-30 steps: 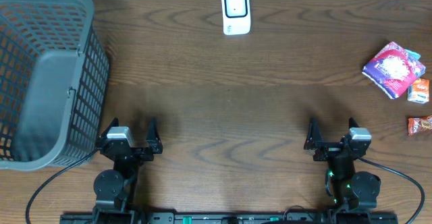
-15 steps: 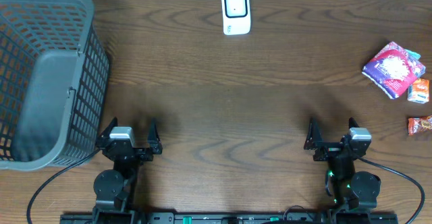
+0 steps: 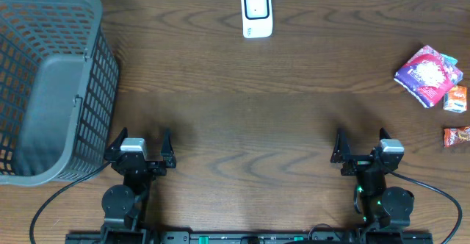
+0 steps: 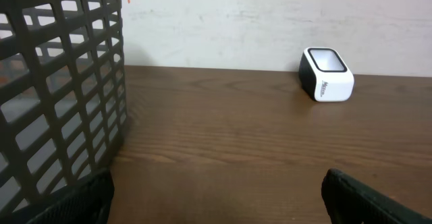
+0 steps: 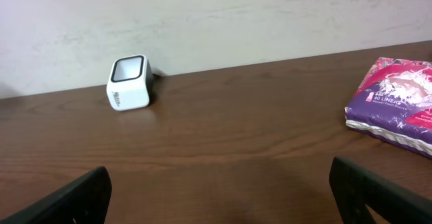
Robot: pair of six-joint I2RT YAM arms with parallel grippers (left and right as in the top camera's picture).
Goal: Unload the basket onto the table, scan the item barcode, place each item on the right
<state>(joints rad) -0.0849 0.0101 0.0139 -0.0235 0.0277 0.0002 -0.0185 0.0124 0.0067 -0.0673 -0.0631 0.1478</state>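
The white barcode scanner [image 3: 256, 12] with a dark window stands at the table's far edge; it also shows in the left wrist view [image 4: 327, 84] and the right wrist view [image 5: 128, 84]. Items lie at the far right: a purple-and-pink packet [image 3: 428, 75] [image 5: 398, 96] and two small orange packets [image 3: 456, 98] [image 3: 456, 136]. My left gripper [image 3: 141, 145] [image 4: 217, 198] rests open near the front edge, holding nothing. My right gripper [image 3: 360, 145] [image 5: 219, 193] is open too, well left of and nearer than the items.
A large grey mesh basket [image 3: 44, 82] fills the left side, its wall [image 4: 61, 82] close beside my left gripper. Dark wooden tabletop [image 3: 250, 112] stretches between the grippers and the scanner. A pale wall stands behind the table.
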